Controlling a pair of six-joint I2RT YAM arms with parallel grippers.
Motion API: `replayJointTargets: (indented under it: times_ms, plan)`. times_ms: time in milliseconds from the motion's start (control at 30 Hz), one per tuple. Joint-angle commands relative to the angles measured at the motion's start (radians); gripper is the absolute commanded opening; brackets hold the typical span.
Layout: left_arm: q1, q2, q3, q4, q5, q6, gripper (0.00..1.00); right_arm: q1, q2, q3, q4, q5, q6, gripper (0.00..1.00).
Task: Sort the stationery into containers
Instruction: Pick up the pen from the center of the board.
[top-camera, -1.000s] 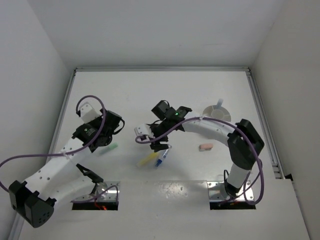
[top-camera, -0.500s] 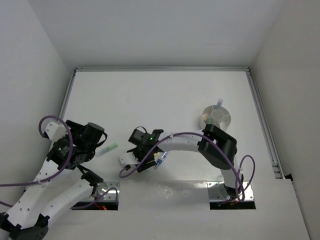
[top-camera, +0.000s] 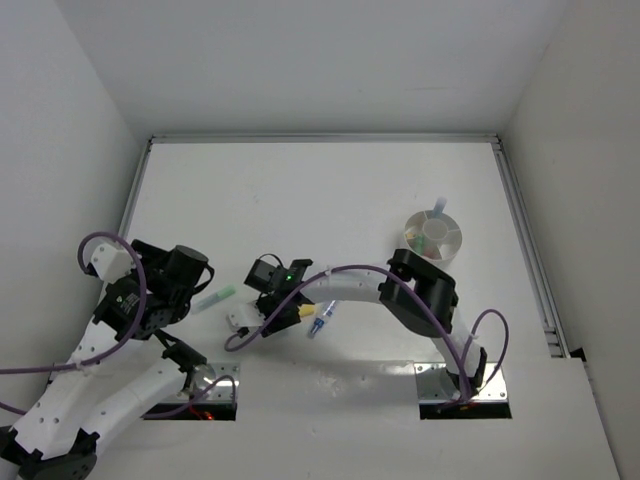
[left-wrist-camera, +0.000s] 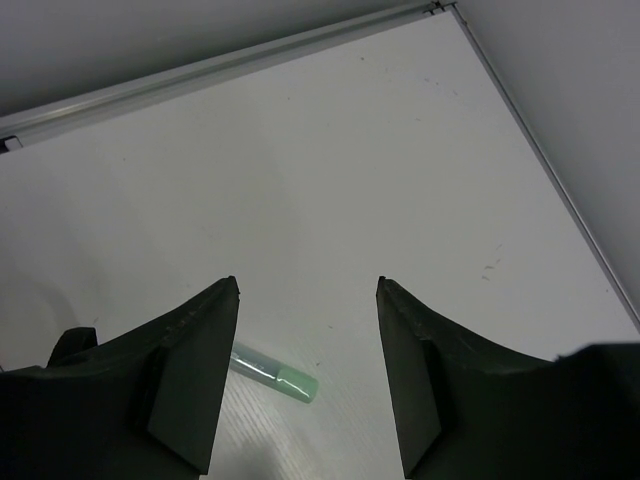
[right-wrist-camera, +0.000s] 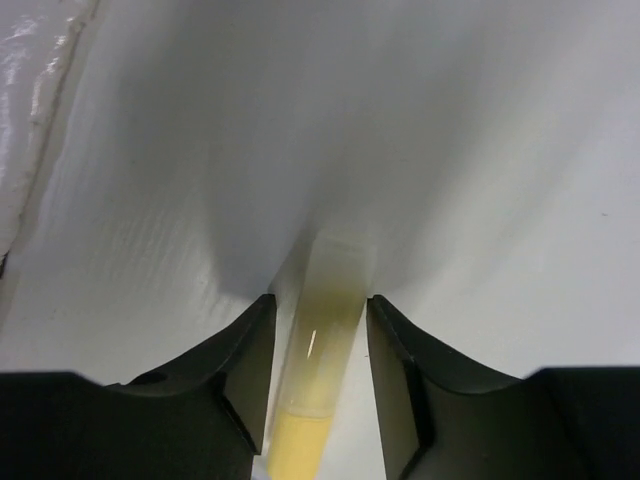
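Note:
A yellow highlighter (right-wrist-camera: 325, 340) lies on the white table between the fingers of my right gripper (right-wrist-camera: 320, 298), which are closing around it. From above, that gripper (top-camera: 288, 303) sits over the yellow highlighter (top-camera: 301, 310), with a blue pen (top-camera: 318, 322) just to its right. My left gripper (left-wrist-camera: 307, 282) hangs open above a green pen (left-wrist-camera: 285, 380), whose far end is hidden behind the left finger. In the overhead view, the green pen (top-camera: 216, 296) lies just right of the left gripper (top-camera: 196, 296). The round white divided bowl (top-camera: 455, 245) stands at the right.
A pale blue pen (top-camera: 438, 205) sticks up from the bowl's far side. Metal base plates (top-camera: 215, 372) (top-camera: 432, 374) sit at the near edge. A rail (top-camera: 525, 230) runs along the table's right side, and white walls enclose the table.
Over the last second both arms swung toward the near side. In the last half second the right gripper's jaws narrowed around the yellow highlighter; the left arm stayed put.

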Motion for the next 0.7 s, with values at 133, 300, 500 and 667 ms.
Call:
replayJointTargets:
  times_ms: [133,300,500,667]
  plan:
    - [0.008,-0.008,-0.004,0.041,-0.015,0.039,0.63,0.013,0.084,0.084,-0.209,-0.044,-0.02,0.39]
    - [0.008,-0.017,-0.004,0.059,-0.015,0.05,0.63,0.013,0.113,0.104,-0.245,-0.053,-0.009,0.29]
    - [0.008,-0.028,-0.004,0.059,-0.015,0.051,0.63,-0.024,-0.029,0.025,-0.018,0.046,0.159,0.0]
    - [0.008,-0.057,-0.004,0.059,-0.015,0.051,0.61,-0.099,-0.302,-0.189,0.404,0.402,0.331,0.0]
